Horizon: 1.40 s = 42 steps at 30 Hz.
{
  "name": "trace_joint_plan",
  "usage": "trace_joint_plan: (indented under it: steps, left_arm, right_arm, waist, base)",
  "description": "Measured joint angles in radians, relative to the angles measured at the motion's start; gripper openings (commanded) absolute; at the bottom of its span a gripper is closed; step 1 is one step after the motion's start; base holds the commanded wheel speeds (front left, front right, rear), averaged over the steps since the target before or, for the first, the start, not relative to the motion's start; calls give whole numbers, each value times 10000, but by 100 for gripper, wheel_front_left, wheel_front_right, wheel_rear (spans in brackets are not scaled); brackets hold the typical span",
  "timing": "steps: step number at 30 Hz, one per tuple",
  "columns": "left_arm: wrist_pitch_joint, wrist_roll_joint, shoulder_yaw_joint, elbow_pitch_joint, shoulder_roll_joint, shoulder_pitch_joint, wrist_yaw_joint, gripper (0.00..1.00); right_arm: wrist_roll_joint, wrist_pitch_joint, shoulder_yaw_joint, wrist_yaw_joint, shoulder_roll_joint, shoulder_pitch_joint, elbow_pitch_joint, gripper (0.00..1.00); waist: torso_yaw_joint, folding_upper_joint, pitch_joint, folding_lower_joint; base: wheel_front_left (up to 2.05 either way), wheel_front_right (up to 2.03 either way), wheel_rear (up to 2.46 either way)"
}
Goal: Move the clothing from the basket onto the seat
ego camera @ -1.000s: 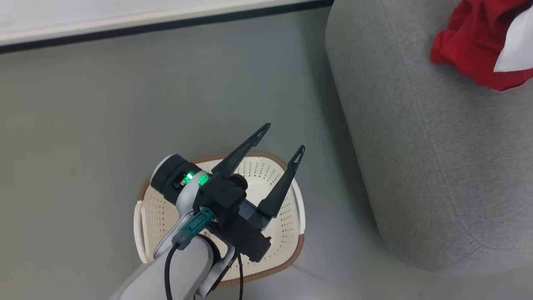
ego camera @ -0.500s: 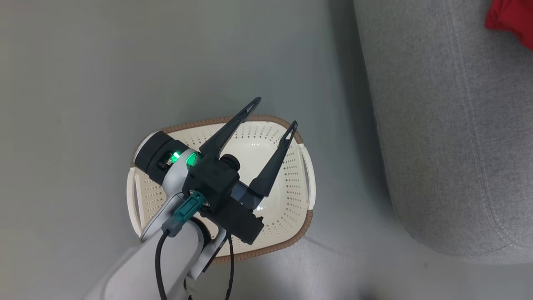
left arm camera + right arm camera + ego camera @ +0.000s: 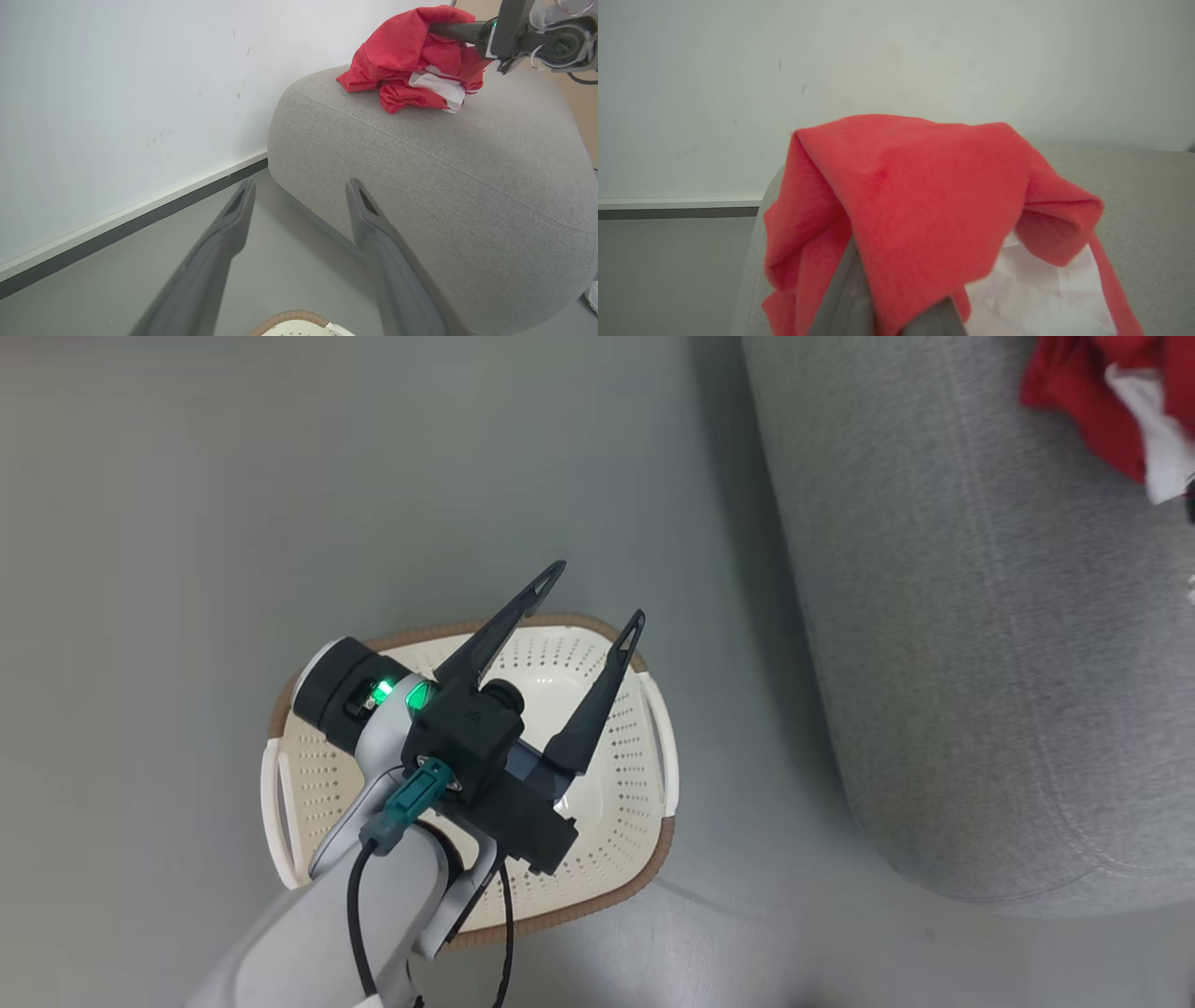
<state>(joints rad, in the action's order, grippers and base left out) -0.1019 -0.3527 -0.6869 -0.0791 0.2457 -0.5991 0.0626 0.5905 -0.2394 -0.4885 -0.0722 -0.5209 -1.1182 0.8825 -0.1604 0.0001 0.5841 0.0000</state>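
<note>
- Clothing point(image 3: 402, 65) lies in a crumpled red and white heap on top of the seat point(image 3: 444, 186), set back from its rounded front edge
- The right gripper point(image 3: 460, 31) reaches into the top of the heap. In the right wrist view red fabric drapes over both of its fingers, which stand close together, so it appears to be clenched on a fold (the tips are buried in the cloth, so this is a judgement)
- The left gripper point(image 3: 597, 590) hangs spread wide and holding nothing above the basket point(image 3: 653, 868), which looks bare inside wherever the arm does not hide it
- The step in hand looks like letting go of the load on the seat. Done well, the bulk should rest on the cushion before the fingers part
- The fingers should open fully, then draw back along their own line, not sideways, since the draped fold could catch on a finger and drag the heap toward the edge
- The left arm is best kept over the basket, well apart from the seat, so the right arm has a free way out
</note>
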Motion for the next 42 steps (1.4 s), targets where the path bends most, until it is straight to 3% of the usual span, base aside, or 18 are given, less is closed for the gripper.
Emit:
trace_joint_plan:
  steps: [1,12,23,34,42]
  left_arm:
    - [-63,-40,2,-59,-2,33,-8,100]
    - [-418,-359,52,-771,-163,404,-102,100]
    - [-859,-915,92,-1365,-570,1012,-192,100]
    - [-1212,-1511,663,-1783,-652,1901,-174,100]
    - [-1333,-1929,1283,-2107,-360,2917,92,100]
  right_arm:
    - [-42,-2,-31,-8,50,60,46,100]
    - [-299,-102,-257,-159,253,1210,128,100]
    - [-476,-144,-153,-140,222,2802,-1101,100]
    - [-825,-146,-98,125,466,4277,-2899,100]
    - [-840,-146,81,635,821,5794,-4098,100]
  waist:
    - [-37,0,-67,0]
    - [-434,-1,-1111,-1]
    - [-568,-3,-2494,-3]
    - [-40,-3,-3858,-2]
    - [667,-3,-4809,-1]
  base:
    - [0,0,0]
    - [0,0,0]
    - [0,0,0]
    - [0,0,0]
    - [0,0,0]
